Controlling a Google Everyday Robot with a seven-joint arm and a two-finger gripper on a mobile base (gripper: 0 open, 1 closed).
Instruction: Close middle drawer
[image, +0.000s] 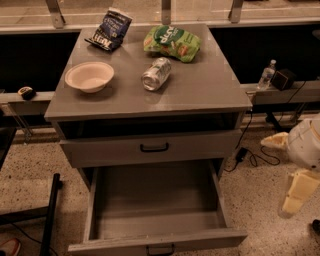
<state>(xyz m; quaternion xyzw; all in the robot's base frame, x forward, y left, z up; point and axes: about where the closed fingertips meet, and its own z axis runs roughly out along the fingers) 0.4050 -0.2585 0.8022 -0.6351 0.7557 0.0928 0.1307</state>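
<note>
The middle drawer (155, 200) is a long grey box pulled far out of the grey cabinet (150, 95), open and empty. Its low flat front (125, 246) with a small black handle (160, 248) is at the bottom of the view. Above it is a drawer with a taller front (100, 150) and a larger black handle (154, 147). My gripper (294, 195) hangs on the pale arm (305, 142) at the right edge. It is to the right of the open drawer, apart from it, at about the height of its side wall.
On the cabinet top lie a white bowl (90, 76), a tipped can (156, 73), a green snack bag (172, 42) and a dark snack bag (110, 30). Cables (255, 155) lie on the floor at the right. A black frame (50, 215) stands at the left.
</note>
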